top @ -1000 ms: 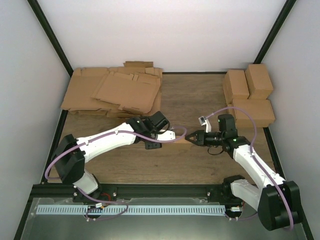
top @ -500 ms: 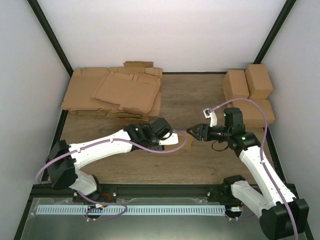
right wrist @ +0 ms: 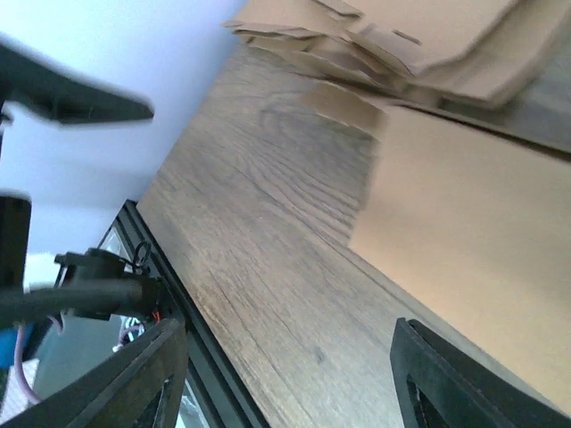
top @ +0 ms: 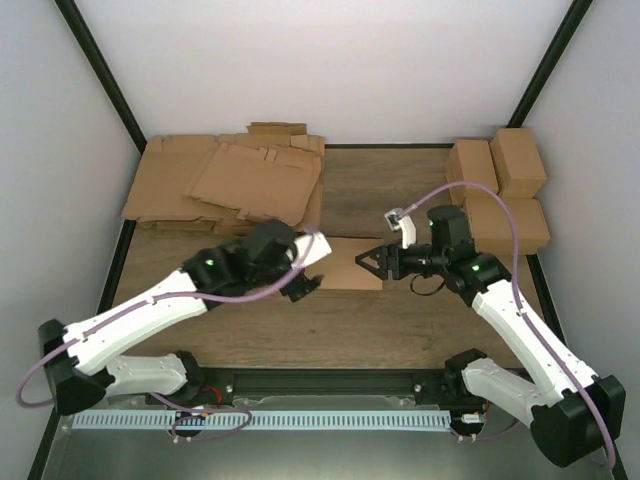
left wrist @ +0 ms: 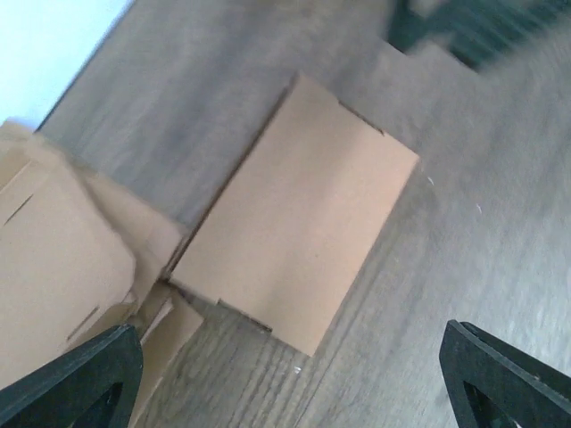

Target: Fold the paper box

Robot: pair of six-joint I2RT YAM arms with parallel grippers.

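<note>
The box [top: 338, 266] lies flat, long axis left-right, between the spread-fingered left gripper [top: 306, 286] and right gripper [top: 362, 267], ungripped.

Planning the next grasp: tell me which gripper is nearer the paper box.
Right. The right gripper hangs open over the right end of the paper box, fingertips above the cardboard. The left gripper, also open, sits just off the box's left edge.
</note>
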